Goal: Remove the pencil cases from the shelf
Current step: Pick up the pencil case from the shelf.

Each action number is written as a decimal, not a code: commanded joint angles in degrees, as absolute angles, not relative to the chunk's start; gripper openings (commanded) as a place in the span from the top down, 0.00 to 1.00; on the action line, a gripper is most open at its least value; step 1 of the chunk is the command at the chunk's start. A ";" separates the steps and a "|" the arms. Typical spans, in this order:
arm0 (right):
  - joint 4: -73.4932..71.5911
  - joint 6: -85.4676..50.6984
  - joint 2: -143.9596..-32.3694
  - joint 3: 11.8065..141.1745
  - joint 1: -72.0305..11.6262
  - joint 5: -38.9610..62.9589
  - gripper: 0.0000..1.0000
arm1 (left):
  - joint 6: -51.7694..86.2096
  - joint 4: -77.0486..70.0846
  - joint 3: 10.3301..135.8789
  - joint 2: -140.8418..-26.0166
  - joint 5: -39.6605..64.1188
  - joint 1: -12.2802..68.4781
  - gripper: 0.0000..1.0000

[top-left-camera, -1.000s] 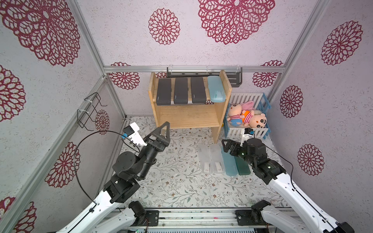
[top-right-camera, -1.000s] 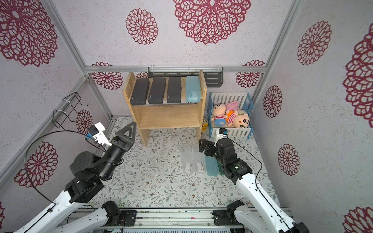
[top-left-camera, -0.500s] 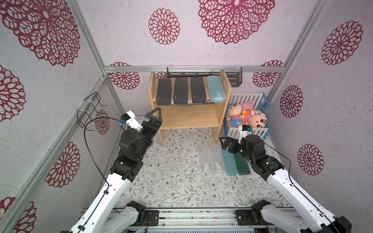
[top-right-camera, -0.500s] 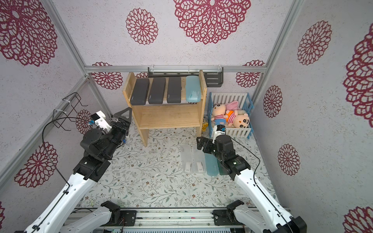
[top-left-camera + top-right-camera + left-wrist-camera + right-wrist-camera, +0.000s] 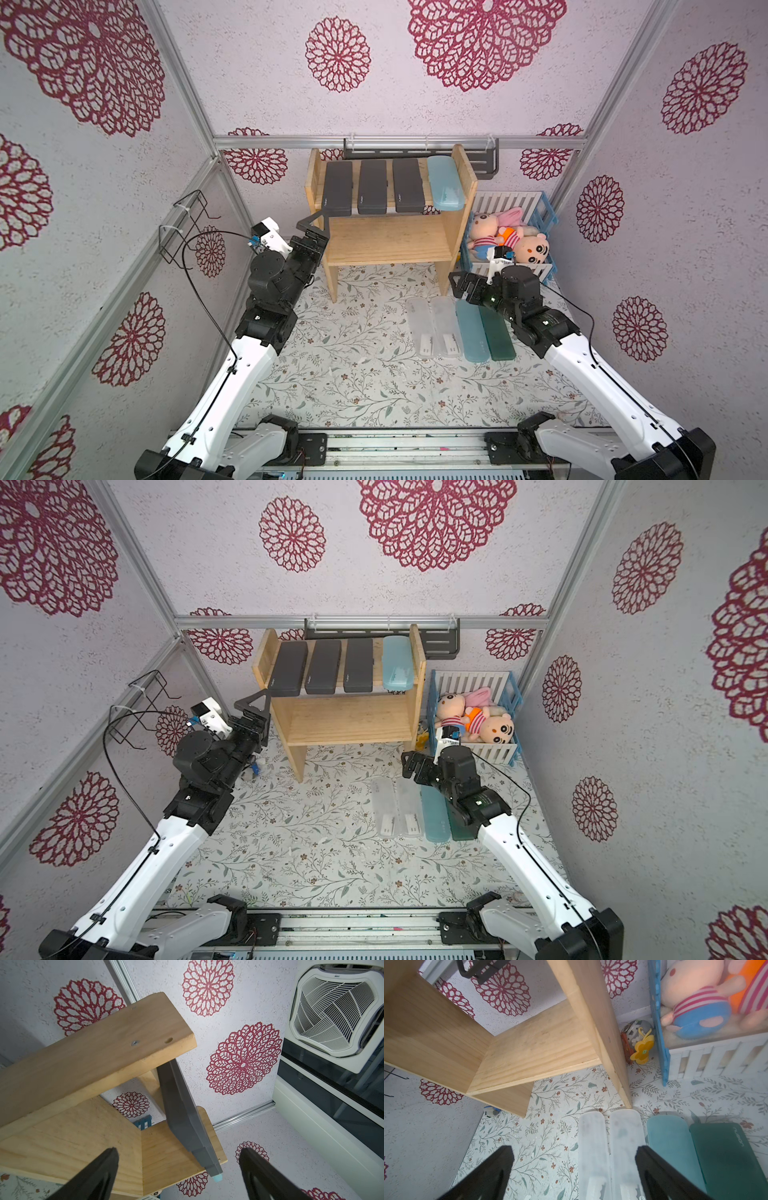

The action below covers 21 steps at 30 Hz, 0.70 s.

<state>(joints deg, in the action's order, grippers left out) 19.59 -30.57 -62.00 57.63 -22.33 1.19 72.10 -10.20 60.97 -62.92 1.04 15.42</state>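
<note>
Four floor cases (image 5: 440,328) lie side by side on the mat (image 5: 353,332). The right gripper (image 5: 574,1148) hangs over them, jaws spread, empty. The left gripper (image 5: 177,1152) (jaws wide, nothing held) faces the shelf (image 5: 390,241). Four shelved cases (image 5: 372,187) sit on its top tier.

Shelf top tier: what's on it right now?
Four pencil cases lie side by side on the top tier of the shelf: three dark grey cases and one light blue case. They cover most of the board beneath, so anything under them is hidden.
</note>
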 commanded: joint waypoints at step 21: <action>18.26 -29.28 -63.67 64.16 -21.97 0.57 0.01 | 74.63 -13.84 66.76 -69.08 7.17 14.09 0.00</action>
